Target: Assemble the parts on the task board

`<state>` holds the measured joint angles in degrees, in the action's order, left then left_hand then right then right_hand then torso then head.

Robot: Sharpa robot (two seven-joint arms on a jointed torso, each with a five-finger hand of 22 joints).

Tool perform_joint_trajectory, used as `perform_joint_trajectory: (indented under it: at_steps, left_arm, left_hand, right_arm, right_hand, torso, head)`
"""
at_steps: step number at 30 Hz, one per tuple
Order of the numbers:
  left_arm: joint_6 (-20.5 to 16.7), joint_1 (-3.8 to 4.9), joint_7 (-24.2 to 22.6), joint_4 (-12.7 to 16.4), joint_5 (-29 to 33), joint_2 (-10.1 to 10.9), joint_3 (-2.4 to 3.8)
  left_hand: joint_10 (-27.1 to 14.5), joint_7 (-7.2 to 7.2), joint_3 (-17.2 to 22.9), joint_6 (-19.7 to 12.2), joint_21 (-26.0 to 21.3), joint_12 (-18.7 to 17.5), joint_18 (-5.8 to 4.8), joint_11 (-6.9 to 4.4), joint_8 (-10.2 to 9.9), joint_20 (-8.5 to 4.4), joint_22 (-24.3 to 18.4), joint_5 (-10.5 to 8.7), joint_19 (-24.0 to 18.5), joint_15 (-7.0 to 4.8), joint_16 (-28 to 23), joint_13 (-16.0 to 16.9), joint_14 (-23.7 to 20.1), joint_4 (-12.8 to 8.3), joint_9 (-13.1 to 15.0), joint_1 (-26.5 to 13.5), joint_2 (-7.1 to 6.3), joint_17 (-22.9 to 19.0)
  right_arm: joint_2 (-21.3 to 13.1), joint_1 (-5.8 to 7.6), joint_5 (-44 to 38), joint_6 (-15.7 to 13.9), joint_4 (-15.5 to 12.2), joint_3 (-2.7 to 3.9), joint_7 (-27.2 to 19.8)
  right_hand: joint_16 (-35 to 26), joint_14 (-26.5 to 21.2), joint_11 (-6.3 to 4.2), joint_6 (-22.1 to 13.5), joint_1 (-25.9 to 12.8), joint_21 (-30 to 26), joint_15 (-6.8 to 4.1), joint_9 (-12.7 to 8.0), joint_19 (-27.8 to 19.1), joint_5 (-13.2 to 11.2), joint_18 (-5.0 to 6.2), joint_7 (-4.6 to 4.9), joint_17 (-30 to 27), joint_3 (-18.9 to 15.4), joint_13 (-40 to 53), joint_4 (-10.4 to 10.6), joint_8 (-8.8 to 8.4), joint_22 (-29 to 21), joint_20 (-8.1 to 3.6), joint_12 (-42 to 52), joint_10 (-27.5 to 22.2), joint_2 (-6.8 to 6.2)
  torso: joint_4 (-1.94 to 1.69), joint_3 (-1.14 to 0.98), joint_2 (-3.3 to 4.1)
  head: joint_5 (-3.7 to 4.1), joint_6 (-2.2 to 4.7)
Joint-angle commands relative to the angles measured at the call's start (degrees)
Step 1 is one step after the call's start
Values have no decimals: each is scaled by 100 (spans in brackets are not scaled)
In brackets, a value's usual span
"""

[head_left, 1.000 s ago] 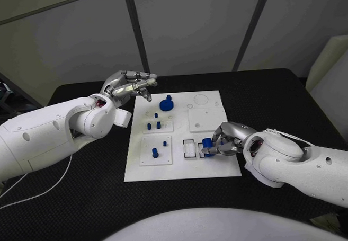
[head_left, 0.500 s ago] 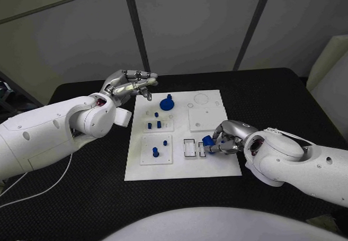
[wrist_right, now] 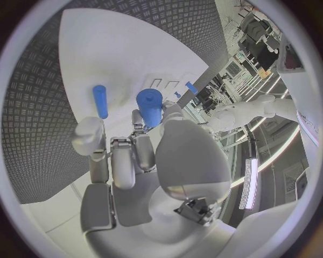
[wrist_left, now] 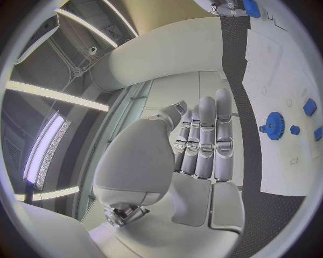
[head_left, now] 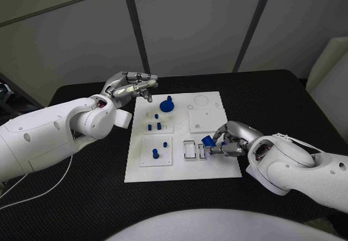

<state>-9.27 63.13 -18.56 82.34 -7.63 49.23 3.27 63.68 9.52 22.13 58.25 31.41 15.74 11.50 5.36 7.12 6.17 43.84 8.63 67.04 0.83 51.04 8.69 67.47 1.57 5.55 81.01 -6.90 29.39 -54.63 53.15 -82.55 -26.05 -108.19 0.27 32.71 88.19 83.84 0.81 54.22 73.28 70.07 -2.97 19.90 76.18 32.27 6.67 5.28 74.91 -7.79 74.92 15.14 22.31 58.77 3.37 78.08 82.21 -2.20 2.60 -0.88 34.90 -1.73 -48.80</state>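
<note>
While the right hand [head_left: 230,141] sits at the right edge of the task board [head_left: 183,170] in the head view, we see it pinching a blue cylinder part [head_left: 207,141] just above the small slotted sockets [head_left: 191,149] near the board's lower middle. A second ago that part sat lower and closer to the sockets; now the hand has drawn slightly back toward the robot's right with the part lifted, so we judge the insertion is not yet made and the part needs re-aligning. The left hand [head_left: 130,83] hovers off the board's far left corner as before, fingers held out nearly straight and holding nothing, near the blue gear [head_left: 166,105].

Through the left wrist view, we see the left hand's fingers [wrist_left: 205,142] lying side by side, empty, with the gear [wrist_left: 274,126] on the board beyond.

Through the right wrist view, we see the fingers [wrist_right: 124,158] closed on the thick blue cylinder [wrist_right: 149,106], a thinner blue peg [wrist_right: 100,100] standing beside it
</note>
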Motion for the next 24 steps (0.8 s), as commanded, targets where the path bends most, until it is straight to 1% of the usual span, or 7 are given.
perform_joint_trajectory:
  at_steps: [1,4,6,11,17,18,24]
  left_arm:
    - [85,7,-4,3,-12,-5,3]
    - [91,7,-1,3,-12,-5,3]
    - [94,7,1,3,-12,-7,3]
    - [99,6,2,2,-12,-27,3]
    - [102,6,2,10,-12,-38,3]
    - [102,7,2,11,-12,-38,3]
    - [99,7,3,25,-12,-28,3]
  left_hand:
    - [-44,-1,-9,20,-29,34,-106,2,12,9,9,-9,1,0,33,6,-43,-24,-6,30,1,-9]
    - [-44,-1,-9,20,-29,34,-106,2,12,9,9,-9,1,0,33,6,-43,-24,-6,30,1,-9]
    - [-44,-1,-9,20,-29,34,-106,2,12,9,9,-9,1,0,33,6,-43,-24,-6,30,1,-9]
    - [-44,-1,-9,20,-29,34,-106,2,12,9,9,-9,1,0,33,6,-43,-24,-6,30,1,-9]
    - [-44,-1,-9,20,-29,34,-106,2,12,9,9,-9,1,0,33,6,-43,-24,-6,30,1,-9]
    - [-44,-1,-9,20,-29,34,-106,2,12,9,9,-9,1,0,33,6,-43,-24,-6,30,1,-9]
    - [-44,-1,-9,20,-29,34,-106,2,12,9,9,-9,1,0,33,6,-43,-24,-6,30,1,-9]
  right_arm:
    - [-18,9,345,-610,-69,5,-153]
    - [-36,10,372,-751,-113,8,-203]
    - [-39,10,382,-719,-130,10,-211]
    - [100,12,494,-250,-47,12,-183]
    - [319,14,558,119,80,14,-139]
    - [381,14,560,206,118,15,-121]
    - [532,14,515,347,225,17,-48]
  right_hand:
    - [37,538,-26,94,-28,36,-24,13,35,36,-69,-30,1131,-9,316,31,46,20,-28,14,17,75]
    - [37,538,-31,106,-36,57,-29,20,50,45,-75,-37,1131,-11,316,47,56,53,-32,12,19,91]
    - [38,539,-34,112,-38,65,-31,23,56,49,-77,-40,1134,-13,314,52,60,64,-34,8,18,95]
    - [18,529,-35,93,-143,54,-36,37,47,-23,-75,-38,1087,-81,259,128,59,48,-42,-62,-17,100]
    - [10,525,-39,95,-220,46,-39,60,39,-142,-74,-45,1069,-137,247,142,74,41,-46,-89,-22,128]
    - [9,525,-41,98,-238,44,-40,67,38,-161,-73,-48,1068,-150,246,143,79,39,-47,-93,-22,133]
    - [1,522,-62,149,-384,39,-57,129,33,-289,-72,-78,1053,-257,226,147,139,37,-58,-135,-30,163]
  torso:
    - [-1,2,13]
    - [5,3,8]
    - [9,2,8]
    - [-4,11,10]
    - [-19,4,18]
    - [-30,1,20]
    - [-11,5,24]
  head:
    - [-8,24]
    - [-13,34]
    - [-18,40]
    - [-18,28]
    - [-27,21]
    - [-32,16]
    - [-68,-3]
